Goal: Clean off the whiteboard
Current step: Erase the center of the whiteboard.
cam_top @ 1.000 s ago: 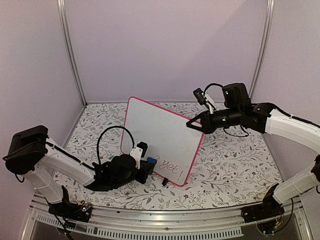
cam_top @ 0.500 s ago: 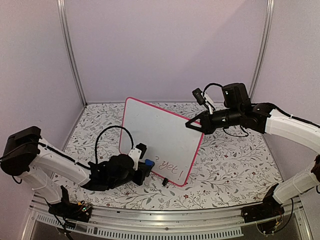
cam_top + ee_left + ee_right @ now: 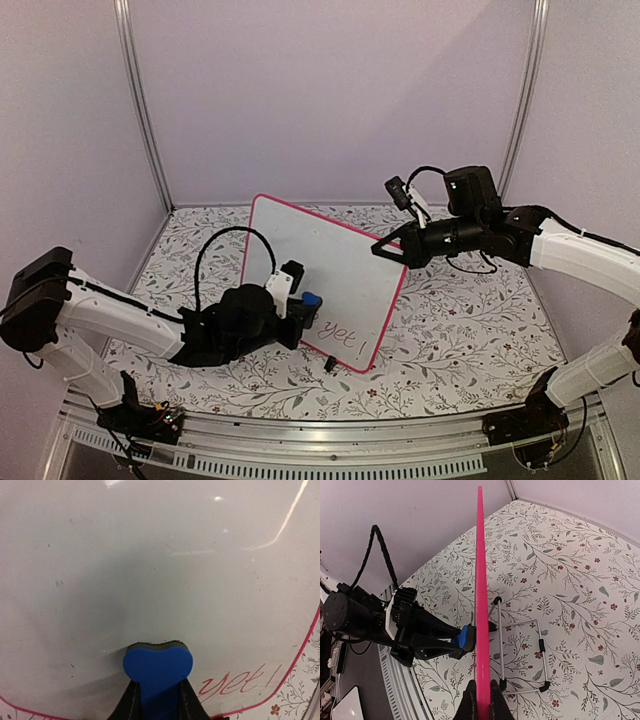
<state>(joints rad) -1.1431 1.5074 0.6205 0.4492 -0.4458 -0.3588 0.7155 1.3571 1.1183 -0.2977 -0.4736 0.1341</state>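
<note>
Whiteboard: the whiteboard point(image 3: 325, 265) stands on edge near the middle of the table point(image 3: 470, 320), its glossy face turned toward the left arm and its pink-red frame tilted, one lower corner nearest the arms.
Stand: from the right wrist, a wire stand point(image 3: 520, 655) shows on the cloth behind the board.
Foot: a small black foot point(image 3: 328, 363) sits at the bottom edge, on the floral cloth.
Writing: red writing point(image 3: 235, 680) reading "yet!" lies in the lower right corner of the face; the rest of the face shows only faint specks.
Right gripper: the right gripper point(image 3: 481, 692) pinches the board's upper right edge, its fingers closed on the frame from both sides.
Left gripper: the left gripper point(image 3: 157, 700) has its fingers clamped on a blue eraser point(image 3: 157, 662).
Eraser: it is at the face just left of the writing. Its dark pad seems to touch the surface, though shadow hides the contact line.
</note>
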